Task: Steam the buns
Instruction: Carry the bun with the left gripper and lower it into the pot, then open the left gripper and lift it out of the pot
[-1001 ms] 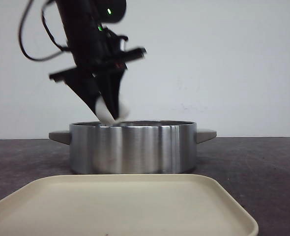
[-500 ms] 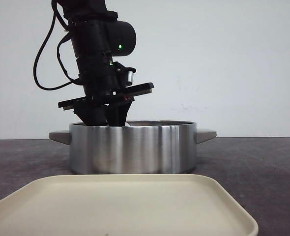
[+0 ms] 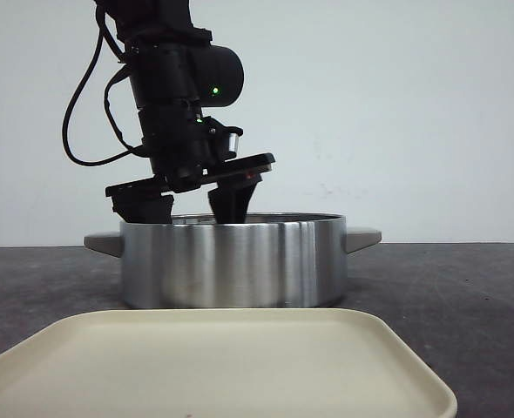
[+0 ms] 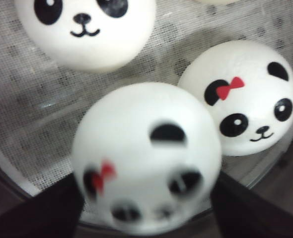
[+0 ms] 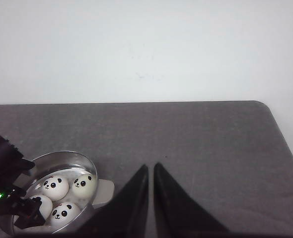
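Several white panda-faced buns lie on the mesh inside a steel pot (image 3: 235, 261). My left gripper (image 3: 190, 209) reaches over the pot's left rim, jaws spread wide and open. Between its fingers (image 4: 37, 213) rests a blurred bun with a red bow (image 4: 146, 153), on the mesh beside a second bow bun (image 4: 246, 99) and a plain-faced one (image 4: 87, 29). The right wrist view shows the buns (image 5: 55, 184) in the pot (image 5: 89, 163) from afar. My right gripper (image 5: 150, 165) hangs above bare table, shut on nothing.
A cream tray (image 3: 213, 366) lies in front of the pot at the near edge of the dark table (image 3: 449, 279). The pot has side handles (image 3: 364, 237). A white wall stands behind.
The left gripper came down into the pot holding a bun, then spread its jaws and let the bun go onto the mesh.
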You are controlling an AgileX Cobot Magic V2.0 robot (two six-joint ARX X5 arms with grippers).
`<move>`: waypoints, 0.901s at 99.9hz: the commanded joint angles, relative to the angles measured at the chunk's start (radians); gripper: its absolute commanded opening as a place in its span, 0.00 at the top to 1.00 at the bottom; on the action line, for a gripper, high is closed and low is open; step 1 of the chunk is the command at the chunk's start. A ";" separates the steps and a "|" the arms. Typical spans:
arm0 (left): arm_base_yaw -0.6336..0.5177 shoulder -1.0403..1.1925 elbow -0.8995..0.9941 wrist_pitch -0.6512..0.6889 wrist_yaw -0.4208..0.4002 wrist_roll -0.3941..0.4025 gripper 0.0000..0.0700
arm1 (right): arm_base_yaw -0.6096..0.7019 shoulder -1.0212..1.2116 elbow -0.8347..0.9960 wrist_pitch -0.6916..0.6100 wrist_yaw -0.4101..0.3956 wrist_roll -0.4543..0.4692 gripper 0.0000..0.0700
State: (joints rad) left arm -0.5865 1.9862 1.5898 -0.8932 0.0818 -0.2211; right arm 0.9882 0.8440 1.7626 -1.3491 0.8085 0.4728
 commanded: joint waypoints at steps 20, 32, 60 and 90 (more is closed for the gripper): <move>0.000 0.027 0.073 -0.039 -0.004 0.000 0.19 | 0.011 0.010 0.017 -0.066 0.002 0.018 0.99; 0.004 0.027 0.124 -0.064 -0.008 0.001 0.19 | 0.011 0.010 0.017 -0.066 0.002 0.018 0.99; 0.011 0.027 0.314 -0.172 -0.020 0.006 0.21 | 0.011 0.010 0.017 -0.066 0.003 0.017 0.99; -0.013 -0.203 0.410 -0.164 -0.107 -0.029 0.69 | 0.011 0.008 -0.023 -0.067 0.065 0.005 0.99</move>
State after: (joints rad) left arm -0.5793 1.8778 1.9675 -1.0683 -0.0135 -0.2291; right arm 0.9882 0.8440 1.7412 -1.3491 0.8677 0.4767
